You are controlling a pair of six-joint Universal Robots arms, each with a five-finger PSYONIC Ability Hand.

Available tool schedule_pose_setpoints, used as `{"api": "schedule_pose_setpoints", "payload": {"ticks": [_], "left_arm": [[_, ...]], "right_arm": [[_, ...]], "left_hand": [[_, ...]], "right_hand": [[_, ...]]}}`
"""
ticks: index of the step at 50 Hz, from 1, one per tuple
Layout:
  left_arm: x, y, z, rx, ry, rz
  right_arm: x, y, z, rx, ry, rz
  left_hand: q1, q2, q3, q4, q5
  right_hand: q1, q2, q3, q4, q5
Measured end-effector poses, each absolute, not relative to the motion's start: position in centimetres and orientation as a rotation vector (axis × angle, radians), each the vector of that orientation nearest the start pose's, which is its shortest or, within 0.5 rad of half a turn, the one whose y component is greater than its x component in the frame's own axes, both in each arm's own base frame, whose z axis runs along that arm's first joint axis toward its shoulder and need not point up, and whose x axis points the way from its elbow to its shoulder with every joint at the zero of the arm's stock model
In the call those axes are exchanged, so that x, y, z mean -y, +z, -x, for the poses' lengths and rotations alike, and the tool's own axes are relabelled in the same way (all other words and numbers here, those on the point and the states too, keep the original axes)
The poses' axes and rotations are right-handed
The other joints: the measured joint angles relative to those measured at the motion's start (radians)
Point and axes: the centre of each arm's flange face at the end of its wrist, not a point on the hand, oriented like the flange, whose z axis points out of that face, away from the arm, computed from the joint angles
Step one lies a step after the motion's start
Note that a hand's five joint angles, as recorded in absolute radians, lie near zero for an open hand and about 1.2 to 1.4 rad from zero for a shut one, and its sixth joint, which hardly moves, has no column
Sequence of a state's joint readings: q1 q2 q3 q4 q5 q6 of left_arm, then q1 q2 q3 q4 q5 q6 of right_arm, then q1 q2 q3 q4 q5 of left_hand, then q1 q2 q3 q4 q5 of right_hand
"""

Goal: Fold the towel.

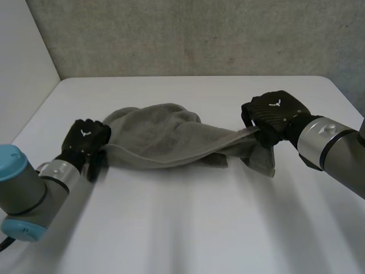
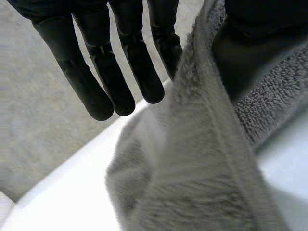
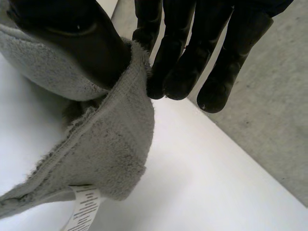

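- Towel (image 1: 165,137): grey terry, bunched mid-frame on the table (image 1: 199,228) and strung between both hands.
- Left hand (image 1: 85,137), left of centre: fingers (image 2: 96,91) nearly straight, thumb pinching the towel's left edge against them.
- Right hand (image 1: 274,111), right of centre: thumb pins the hemmed edge to the fingers (image 3: 178,72). A corner with a label (image 3: 84,207) hangs below.
- Handling (judged): soft, light and limp, sags between grips, not slippery. Best held at the corners, on the hem.
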State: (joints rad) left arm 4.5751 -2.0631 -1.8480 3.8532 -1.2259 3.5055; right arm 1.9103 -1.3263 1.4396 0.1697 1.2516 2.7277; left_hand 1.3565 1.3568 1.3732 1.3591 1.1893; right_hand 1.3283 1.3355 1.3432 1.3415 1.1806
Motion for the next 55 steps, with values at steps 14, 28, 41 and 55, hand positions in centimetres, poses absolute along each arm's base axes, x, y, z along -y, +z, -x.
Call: {"api": "schedule_pose_setpoints", "payload": {"ticks": [14, 28, 41, 55], "left_arm": [[29.8, 27.1, 18.8, -1.842, -2.523, -0.699], [28.5, 26.9, 18.0, -2.197, -2.374, -0.724], [37.0, 19.6, 20.3, -2.233, -2.175, -0.797], [41.2, 40.5, 24.4, -1.176, -2.992, -0.45]], "right_arm": [[23.8, 34.4, -24.8, -1.944, -1.971, 1.083], [24.6, 34.5, -24.4, -2.139, -1.726, 1.408], [30.5, 28.6, -30.9, -2.02, -1.896, 1.724], [32.7, 46.2, -32.2, -1.025, -3.176, 0.828]], "left_hand": [[0.0, 0.0, 0.004, 0.0, 0.0], [0.0, 0.0, 0.005, 0.0, 0.001], [0.0, 0.004, 0.006, 0.0, 0.001], [0.001, 0.005, 0.008, 0.0, 0.001]], "right_hand": [[0.0, 0.0, 0.0, 0.0, 0.0], [0.0, 0.0, 0.0, 0.0, 0.0], [0.0, 0.0, 0.0, 0.0, 0.0], [0.0, 0.0, 0.0, 0.0, 0.0]]}}
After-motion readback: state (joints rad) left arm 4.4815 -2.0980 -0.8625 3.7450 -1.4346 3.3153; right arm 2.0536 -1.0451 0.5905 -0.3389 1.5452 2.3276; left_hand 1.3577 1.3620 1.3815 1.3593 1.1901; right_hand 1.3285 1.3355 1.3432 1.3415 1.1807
